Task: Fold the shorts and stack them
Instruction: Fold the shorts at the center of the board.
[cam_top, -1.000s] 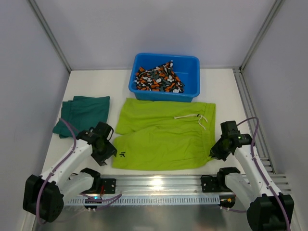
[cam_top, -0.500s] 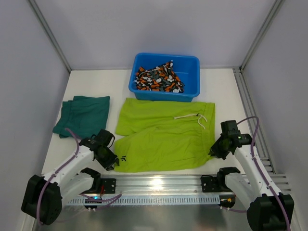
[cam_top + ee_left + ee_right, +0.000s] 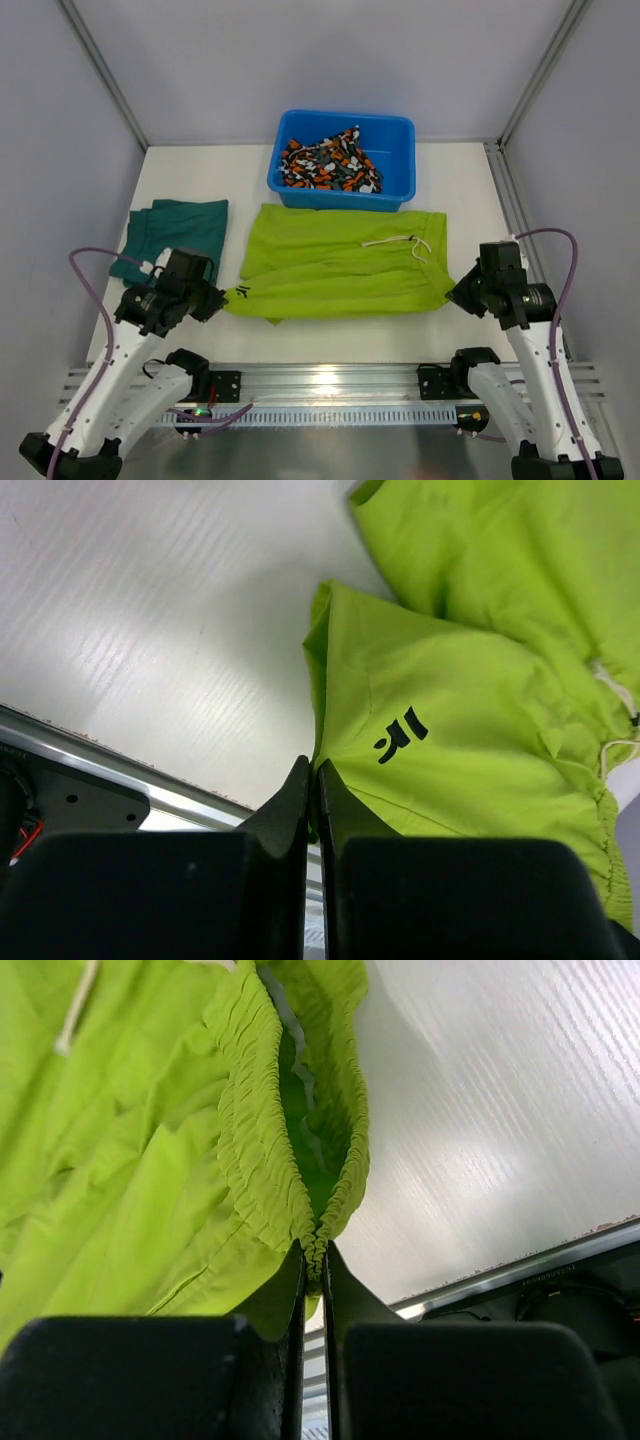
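- Two tools work at the lower part of the top view. The left tool (image 3: pixel 216 300) is pinched tight on the hem corner of the lime shorts (image 3: pixel 340 265), just beside a small black logo (image 3: pixel 401 735).
- The right tool (image 3: pixel 456 295), at lower right, is clamped on the gathered waistband of the same lime shorts.
- Three shorts are visible. The lime shorts lie spread across the middle of the white desk (image 3: pixel 340 335).
- The teal shorts (image 3: pixel 180 235) lie folded at centre left, on the desk.
- The camouflage shorts (image 3: pixel 325 165) sit bunched inside the one blue tub (image 3: pixel 400 125), at upper centre.
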Robot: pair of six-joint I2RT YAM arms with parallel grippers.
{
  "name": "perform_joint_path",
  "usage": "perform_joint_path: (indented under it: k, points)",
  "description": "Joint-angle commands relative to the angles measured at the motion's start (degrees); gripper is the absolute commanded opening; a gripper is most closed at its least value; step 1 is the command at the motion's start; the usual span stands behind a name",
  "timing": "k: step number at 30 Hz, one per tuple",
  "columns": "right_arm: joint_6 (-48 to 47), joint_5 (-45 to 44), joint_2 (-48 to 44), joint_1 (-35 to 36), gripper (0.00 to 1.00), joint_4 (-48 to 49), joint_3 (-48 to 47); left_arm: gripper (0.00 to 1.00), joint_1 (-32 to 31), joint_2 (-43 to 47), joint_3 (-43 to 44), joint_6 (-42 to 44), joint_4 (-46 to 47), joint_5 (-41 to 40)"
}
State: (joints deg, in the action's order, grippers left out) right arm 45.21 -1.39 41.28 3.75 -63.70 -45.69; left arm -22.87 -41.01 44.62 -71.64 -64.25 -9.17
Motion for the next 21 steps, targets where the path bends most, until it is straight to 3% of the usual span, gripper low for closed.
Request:
perform_joint_path:
  k: [1, 5, 10, 15, 21]
  points:
    - [-0.13, -5.20, -5.13, 0.12, 0.04, -5.19, -4.22, 0.00, -0.07, -0.21, 8.34, 1.49, -8.15, -7.52]
    - [0.32, -6.43, -9.19, 0.21, 0.04, -9.59, -7.21, 0.00, 0.02, 0.76, 16.01, 2.90, -13.26, -8.94]
    - [1.19, -7.57, -11.92, 0.21, 0.04, -13.46, -11.17, 0.00, 0.02, 3.39, 18.75, 4.57, -14.50, -5.78]
    - [2.07, -11.61, -12.63, 0.21, 0.04, -15.05, -17.84, 0.00, -0.07, 4.10, 19.71, 11.49, -10.22, -0.78]
    - [1.11, -15.13, -10.69, 0.21, 0.04, -13.47, -18.65, 0.00, 0.02, -3.36, 24.19, 19.94, -5.28, 0.55]
